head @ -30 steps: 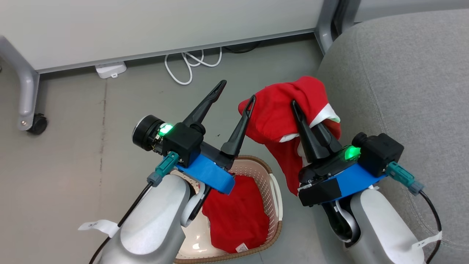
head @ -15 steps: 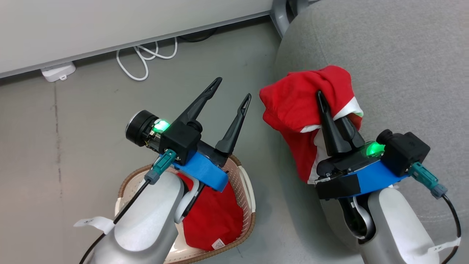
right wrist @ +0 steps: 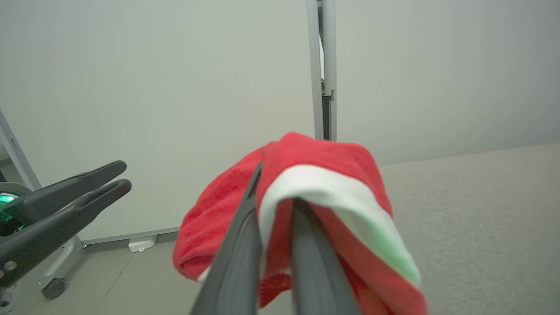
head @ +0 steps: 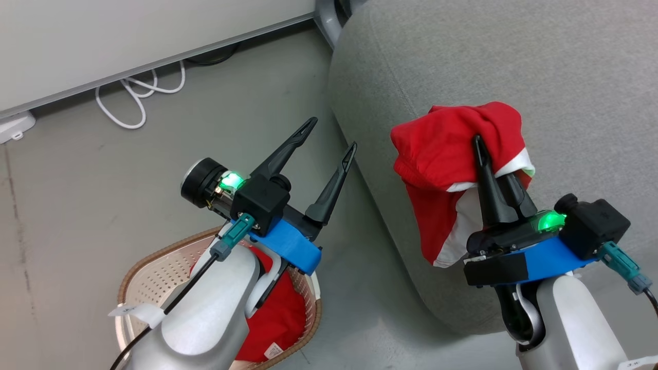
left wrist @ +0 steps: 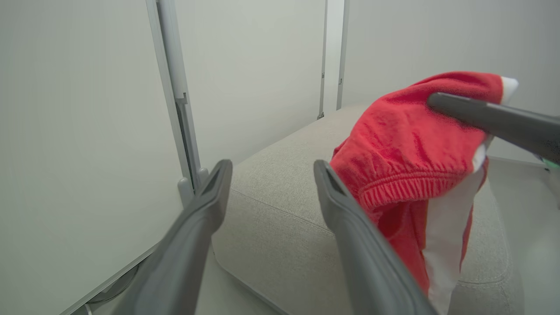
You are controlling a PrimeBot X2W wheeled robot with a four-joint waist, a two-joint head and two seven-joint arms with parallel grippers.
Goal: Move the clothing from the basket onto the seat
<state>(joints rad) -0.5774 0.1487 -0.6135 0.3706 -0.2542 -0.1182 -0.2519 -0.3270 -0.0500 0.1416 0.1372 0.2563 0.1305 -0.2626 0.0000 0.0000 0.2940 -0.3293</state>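
Striped garment [head: 447, 159]: red with white panels; carried in the air over the seat [head: 540, 67], near its rounded edge, not yet laid down. Pinched between the nearly closed fingers of the right gripper [head: 491, 156], cloth draped over one.
Plain red garment [head: 280, 318]: lodged in the basket [head: 149, 257], on the floor [head: 103, 169] beside the seat; to be fetched.
Progress: one transfer judged midway, release outstanding.
Right arm [head: 570, 318]: raised, fingers pointed level over the seat.
Left gripper [head: 333, 134]: spread wide, empty, held off the seat's edge, over the floor.
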